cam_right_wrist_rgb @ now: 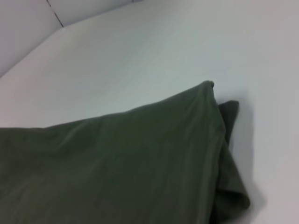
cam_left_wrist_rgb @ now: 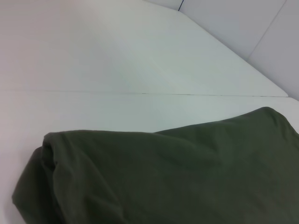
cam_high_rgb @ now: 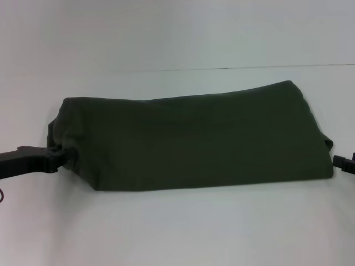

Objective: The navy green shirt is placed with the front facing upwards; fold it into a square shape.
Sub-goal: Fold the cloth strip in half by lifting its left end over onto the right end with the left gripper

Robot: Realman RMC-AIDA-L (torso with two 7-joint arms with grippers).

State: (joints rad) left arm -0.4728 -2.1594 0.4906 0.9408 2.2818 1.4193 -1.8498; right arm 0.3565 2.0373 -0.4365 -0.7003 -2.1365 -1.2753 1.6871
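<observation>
Closest to the robot there's just a bare strip of the white table (cam_high_rgb: 177, 233), nothing sitting on it. Just past that, the green shirt (cam_high_rgb: 194, 141) is lying across the middle of the table as a wide folded band, plain side showing, no lettering or collar visible from the head view. Its near edge is running pretty straight, while the far edge is sloping up toward the right side.

The left gripper (cam_high_rgb: 55, 158) is sitting low at the shirt's left end, right up against the bunched cloth there. Can't tell whether its fingers are apart or clamped on the fabric, since the cloth is covering the tips. The right gripper (cam_high_rgb: 339, 162) is peeking in at the right edge, touching or just beside the shirt's right end, and it's open.

The left wrist view is showing a rounded, rolled-over shirt (cam_left_wrist_rgb: 177, 177) end; the right wrist view is showing a pointed corner of the shirt (cam_right_wrist_rgb: 140, 163) with a loose flap hanging beside it.

Farther back, a thin seam (cam_high_rgb: 249, 68) is crossing the table.
</observation>
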